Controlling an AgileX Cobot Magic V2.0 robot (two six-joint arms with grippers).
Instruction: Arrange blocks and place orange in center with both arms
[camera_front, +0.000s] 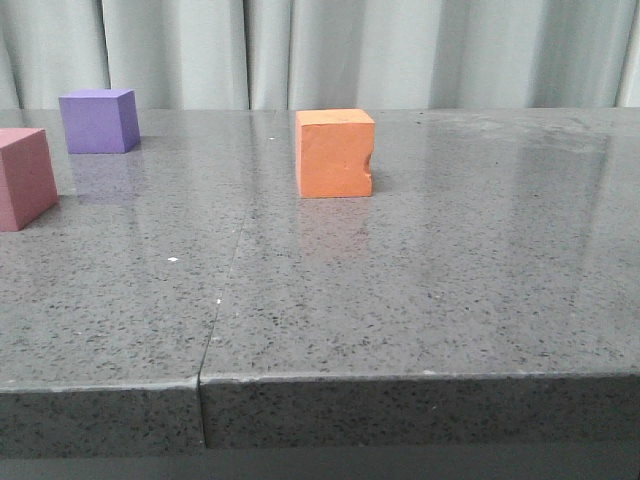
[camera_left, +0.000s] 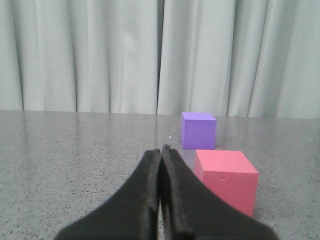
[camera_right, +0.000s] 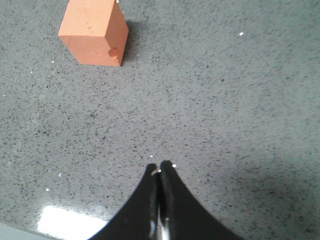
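The big gray table (camera_front: 420, 300) holds three blocks, and nothing is lined up yet, so the job looks like it is only starting. The orange block (camera_front: 335, 153) sits alone near the middle, with a little bite out of one edge. The purple block (camera_front: 98, 120) and the pink block (camera_front: 24, 177) sit close together off to one side, so they probably need to go on either side of the orange one.

The left gripper (camera_left: 161, 152) has its jaws pressed together and holds nothing. The pink block (camera_left: 226, 179) is just beside those jaws, and the purple block (camera_left: 198, 130) is farther out past them.

The right gripper (camera_right: 161, 167) is pressed together too, and empty. The orange block (camera_right: 94, 32) lies well ahead of its jaws, off to one side.

Only the front view shows all three blocks together, but no grippers. Only the wrist views show the jaws.
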